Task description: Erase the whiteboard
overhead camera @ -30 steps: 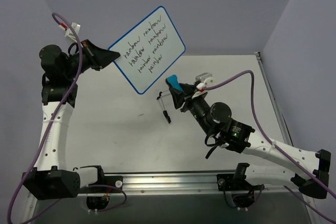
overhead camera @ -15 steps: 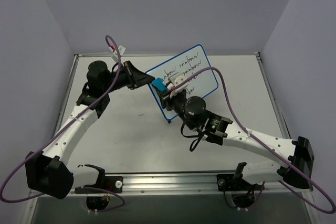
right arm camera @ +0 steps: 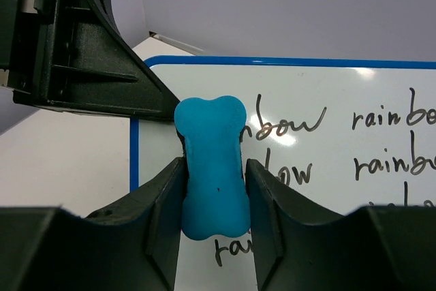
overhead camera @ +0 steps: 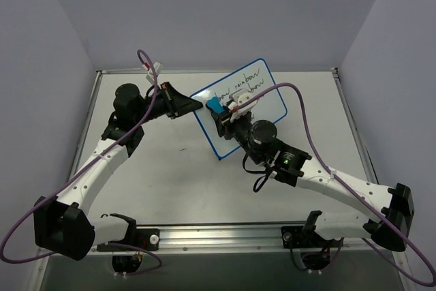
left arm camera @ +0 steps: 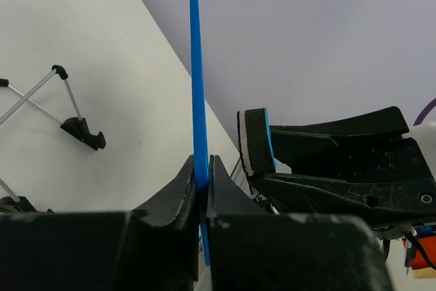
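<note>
Eraser (right arm camera: 211,161) sits clamped in R gripper (overhead camera: 219,115), L gripper (left arm camera: 201,168) pinches whiteboard (overhead camera: 269,103) rim tight, so press flat & sweep along writing (right arm camera: 293,124).

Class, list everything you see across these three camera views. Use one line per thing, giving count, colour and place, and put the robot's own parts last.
small rectangular whiteboard with thin blue rim: one, white with black handwriting, over the table's middle back
bone-shaped blue eraser block: one, bright blue, in front of the board's written face
thin wire stand with black tips: one, silver and black, lying on the table beside the board
flat table top: one, off-white, under everything
purple cables: two, one along each arm
left gripper: one, black, shut on the whiteboard's rim
right gripper: one, black, shut on the eraser
</note>
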{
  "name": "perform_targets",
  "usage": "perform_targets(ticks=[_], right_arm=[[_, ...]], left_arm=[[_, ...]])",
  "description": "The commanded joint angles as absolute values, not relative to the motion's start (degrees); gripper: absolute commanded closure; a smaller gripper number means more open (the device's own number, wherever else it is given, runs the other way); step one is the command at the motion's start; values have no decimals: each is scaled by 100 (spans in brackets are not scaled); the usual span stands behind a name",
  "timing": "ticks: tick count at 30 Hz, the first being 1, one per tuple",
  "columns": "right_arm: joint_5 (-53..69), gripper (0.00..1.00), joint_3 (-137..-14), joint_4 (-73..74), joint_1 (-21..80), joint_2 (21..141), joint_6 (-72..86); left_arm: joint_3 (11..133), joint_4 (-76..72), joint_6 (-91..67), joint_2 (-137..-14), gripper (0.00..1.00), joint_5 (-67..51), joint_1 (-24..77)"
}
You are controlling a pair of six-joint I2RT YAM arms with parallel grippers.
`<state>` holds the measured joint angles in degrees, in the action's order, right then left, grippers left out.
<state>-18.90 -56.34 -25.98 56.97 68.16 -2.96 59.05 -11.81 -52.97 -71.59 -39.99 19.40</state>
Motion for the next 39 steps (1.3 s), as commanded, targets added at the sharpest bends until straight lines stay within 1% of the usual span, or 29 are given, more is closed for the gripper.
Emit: perform_targets(ticks=[1,10,13,17,22,28,33,36,39], right_arm=[[-1758,100,-5669,-2453,5651,6539,-228],[-1863,100,-5625,-2294,5572,6688,-404],[-1977,100,-5625,-2189,5607,6697,-439],[-2241,100,-5397,-2162,5826,6548,-404],[-2443,100,-5037,-2171,5959,6504,-299],[-2470,100,-4729,-2259,6100,6399,-88],[-2417,100,-4851,-2223,6100,6372,-79],[-2452,100,-5123,-2338,6091,6512,-202],[-2523,100,-5221,-2802,6030,6714,-439]], left_arm=[[6091,-2329,-5432,-6899,98,-4359,1951],[6073,-2637,-5572,-6961,98,-4474,2109],[6117,-2497,-5520,-6935,98,-4386,2118],[6310,-1961,-5274,-6900,98,-4342,2127],[6477,-1662,-5168,-6873,98,-4359,2118],[6583,-1599,-5159,-6820,98,-4342,2127],[6583,-1643,-5133,-6820,98,-4456,2127],[6460,-1862,-5203,-6838,98,-4579,2144],[6294,-2240,-5457,-6820,98,-4711,2145]])
